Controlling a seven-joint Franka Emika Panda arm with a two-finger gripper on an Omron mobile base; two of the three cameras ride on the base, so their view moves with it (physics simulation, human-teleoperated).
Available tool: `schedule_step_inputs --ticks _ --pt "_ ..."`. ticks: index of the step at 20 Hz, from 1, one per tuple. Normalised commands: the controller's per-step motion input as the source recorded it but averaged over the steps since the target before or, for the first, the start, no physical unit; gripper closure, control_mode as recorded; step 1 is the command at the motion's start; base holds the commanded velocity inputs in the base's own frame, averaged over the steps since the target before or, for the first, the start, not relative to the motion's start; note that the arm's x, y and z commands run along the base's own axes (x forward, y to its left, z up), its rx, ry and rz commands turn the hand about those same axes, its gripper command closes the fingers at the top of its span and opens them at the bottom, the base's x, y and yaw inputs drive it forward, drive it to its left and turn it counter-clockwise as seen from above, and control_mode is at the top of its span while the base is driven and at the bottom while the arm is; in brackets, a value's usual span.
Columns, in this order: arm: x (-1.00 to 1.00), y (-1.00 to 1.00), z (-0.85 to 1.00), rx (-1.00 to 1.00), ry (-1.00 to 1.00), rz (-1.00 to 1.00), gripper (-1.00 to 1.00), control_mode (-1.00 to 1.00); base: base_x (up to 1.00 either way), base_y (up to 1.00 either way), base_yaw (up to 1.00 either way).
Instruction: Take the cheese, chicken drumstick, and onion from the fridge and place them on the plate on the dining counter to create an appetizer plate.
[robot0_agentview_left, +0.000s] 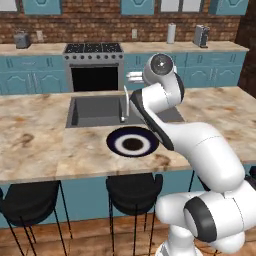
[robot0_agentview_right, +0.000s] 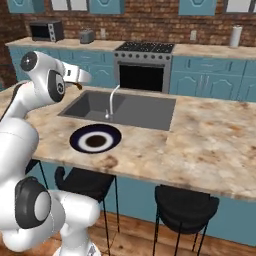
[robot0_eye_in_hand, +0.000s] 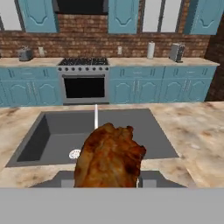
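My gripper (robot0_agentview_left: 131, 76) hangs above the grey sink (robot0_agentview_left: 95, 111) of the dining counter (robot0_agentview_left: 40, 135), behind the plate. It is shut on the chicken drumstick (robot0_eye_in_hand: 109, 157), a brown-orange piece that hides the fingertips in the hand view. In the right base view a sliver of the drumstick (robot0_agentview_right: 78, 85) peeks out under the hand. The dark-blue plate (robot0_agentview_left: 116, 145) with its white ring lies bare on the counter's near side, in front of the sink; it also shows in the right base view (robot0_agentview_right: 80, 145). The cheese, the onion and the fridge are out of view.
A thin faucet (robot0_agentview_left: 123, 102) rises at the sink's middle, close below the hand. Black stools (robot0_agentview_left: 132, 189) stand under the counter's near edge. Across the aisle, a steel oven (robot0_agentview_left: 94, 72) sits in the back counter along the brick wall.
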Motion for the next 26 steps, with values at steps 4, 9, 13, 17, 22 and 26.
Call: schedule_step_inputs --ticks 4,9,13,17,22,26 --pt "0.0 0.0 0.0 0.0 0.0 0.0 1.0 1.0 0.64 0.61 -0.5" --pt "0.0 0.0 0.0 0.0 0.0 0.0 1.0 1.0 0.38 0.75 -0.46" --pt "0.2 0.27 -0.06 0.0 -0.01 -0.16 1.0 -1.0 0.08 0.14 -0.08" --pt "0.12 0.21 -0.08 0.0 0.02 -0.14 1.0 -1.0 0.0 0.0 0.0" --pt "-0.03 0.04 -0.23 0.08 0.3 0.0 1.0 -1.0 0.0 0.0 0.0" --pt "-0.27 0.0 -0.21 0.2 0.3 0.03 1.0 -1.0 0.0 0.0 0.0"
